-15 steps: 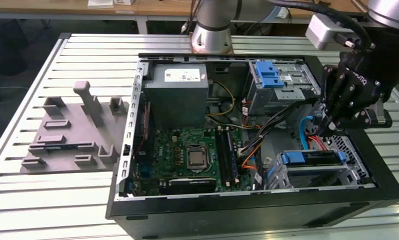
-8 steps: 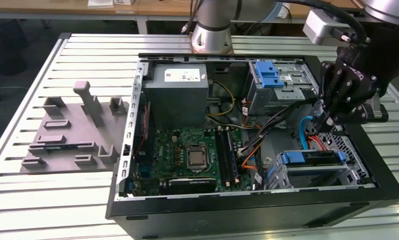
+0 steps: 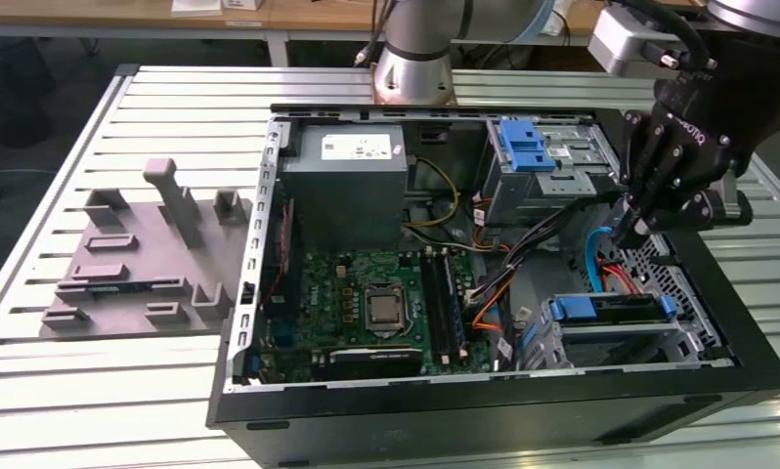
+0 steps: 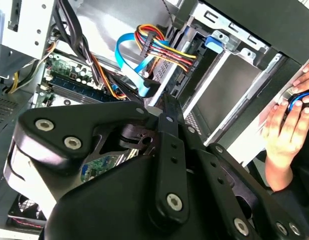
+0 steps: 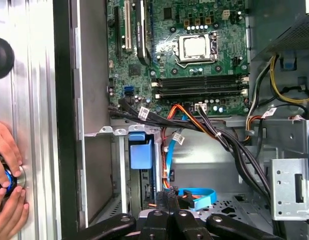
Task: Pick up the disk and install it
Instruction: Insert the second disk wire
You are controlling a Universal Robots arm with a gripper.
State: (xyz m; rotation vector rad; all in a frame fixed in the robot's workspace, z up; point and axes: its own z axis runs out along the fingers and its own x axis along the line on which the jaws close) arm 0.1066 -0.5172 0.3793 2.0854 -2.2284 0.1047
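Note:
The disk (image 3: 608, 311) lies flat in the lower drive bay at the front of the open computer case, on the exterior view's right, its blue frame showing at both ends. The frame's blue tab (image 5: 140, 152) shows in the first wrist view, seated in the bay slot. My black gripper (image 3: 638, 232) hangs just above and behind that bay, beside a light-blue data cable (image 3: 596, 262). Its fingers (image 5: 169, 200) are pressed together with nothing between them. In the second wrist view the shut gripper (image 4: 162, 112) points at the cable bundle (image 4: 154, 50).
The case (image 3: 495, 405) stands on a slatted metal table (image 3: 129, 391). A grey box (image 3: 351, 174) and an upper bay with a blue bracket (image 3: 526, 147) sit at the back. A grey moulded fixture (image 3: 143, 259) lies to the left. A person's hands (image 5: 7, 175) rest outside the case.

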